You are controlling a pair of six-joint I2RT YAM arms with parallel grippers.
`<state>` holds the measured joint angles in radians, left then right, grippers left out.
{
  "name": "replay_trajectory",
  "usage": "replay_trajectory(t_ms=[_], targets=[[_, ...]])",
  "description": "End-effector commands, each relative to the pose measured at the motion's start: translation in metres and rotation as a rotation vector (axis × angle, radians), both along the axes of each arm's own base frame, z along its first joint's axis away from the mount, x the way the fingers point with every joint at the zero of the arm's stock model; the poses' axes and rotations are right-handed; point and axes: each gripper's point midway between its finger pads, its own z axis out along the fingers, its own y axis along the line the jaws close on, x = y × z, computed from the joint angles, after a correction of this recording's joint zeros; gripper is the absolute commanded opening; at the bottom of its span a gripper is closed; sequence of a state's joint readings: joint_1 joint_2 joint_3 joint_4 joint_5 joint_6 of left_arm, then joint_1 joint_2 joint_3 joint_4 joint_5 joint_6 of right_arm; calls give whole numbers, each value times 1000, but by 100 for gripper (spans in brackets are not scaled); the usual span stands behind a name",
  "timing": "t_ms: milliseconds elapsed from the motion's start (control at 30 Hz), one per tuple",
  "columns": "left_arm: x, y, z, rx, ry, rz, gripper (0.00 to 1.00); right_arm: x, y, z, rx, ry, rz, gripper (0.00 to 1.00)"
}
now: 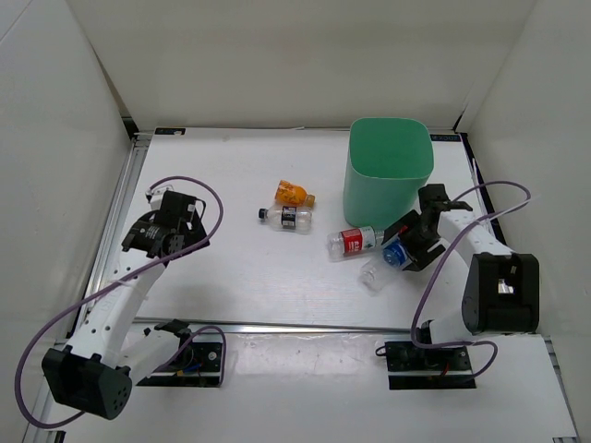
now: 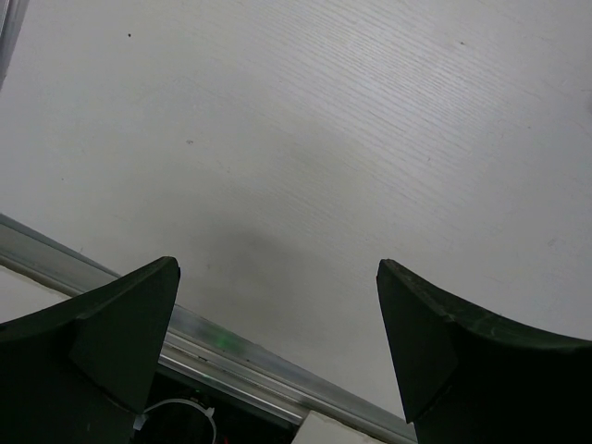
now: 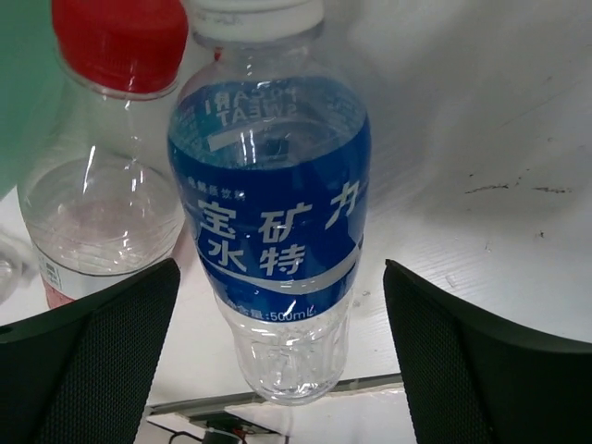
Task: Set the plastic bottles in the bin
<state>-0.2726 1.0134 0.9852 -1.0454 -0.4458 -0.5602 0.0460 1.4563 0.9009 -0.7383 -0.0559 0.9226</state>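
**Bin** [image 1: 390, 175]: mint-green, tall, rounded-square rim. It is standing upright at the far right of the desk [image 1: 231, 286], mouth facing up.

**Blue-label bottle** [image 3: 273, 231]: clear, with a white cap. It is lying on its side on the desk, near the bin's front. Its base end is sitting between the right fingers [image 3: 102, 361] and its cap is pointing away from them.

**Red-label bottle** [image 1: 355, 242]: clear. It is lying on its side just in front of the bin and just beside the blue-label bottle. Whether the two are touching cannot be told.

**Dark-label bottle** [image 1: 287, 218]: small and clear. It is lying on its side near the middle of the desk, well apart from the bin.

**Orange bottle** [image 1: 294, 193]: stubby. It is lying just behind the dark-label bottle, to the left of the bin.

**Right fingers**: these are standing apart, one on each side of the blue-label bottle's base. A strip of desk is showing on either side, so they are not pressing on it.

**Left fingers** [image 2: 111, 342]: these are standing wide apart and holding nothing. They are hanging over bare desk at the left side, close to the metal rail [image 2: 231, 347], well apart from every bottle.
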Motion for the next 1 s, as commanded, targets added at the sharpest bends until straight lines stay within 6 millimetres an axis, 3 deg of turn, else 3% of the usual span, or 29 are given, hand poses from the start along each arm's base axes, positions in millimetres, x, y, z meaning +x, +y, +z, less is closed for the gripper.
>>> replay_trajectory(t_ms=[0, 433, 600, 700, 800, 833, 933, 967], targets=[[1, 4, -1, 29, -4, 4, 99, -2, -3, -4, 11, 15, -40, 92], [1, 4, 1, 21, -16, 11, 99, -45, -9, -33, 7, 118, -2, 56], [0, -2, 2, 11, -23, -12, 99, -54, -7, -18, 15, 75, 10, 49], [-2, -3, 1, 10, -24, -21, 99, -59, -5, 8, 26, -1, 33, 46], [-2, -3, 3, 7, -35, -21, 99, -62, -3, 51, 38, -115, 66, 43], [-1, -6, 4, 4, -43, -30, 99, -56, -3, 80, 29, -204, 90, 43], [0, -6, 5, 13, -46, -34, 99, -42, 4, 140, 55, -364, 163, 43], [0, -7, 5, 7, -49, -25, 99, -33, 4, 185, 36, -477, 188, 42]])
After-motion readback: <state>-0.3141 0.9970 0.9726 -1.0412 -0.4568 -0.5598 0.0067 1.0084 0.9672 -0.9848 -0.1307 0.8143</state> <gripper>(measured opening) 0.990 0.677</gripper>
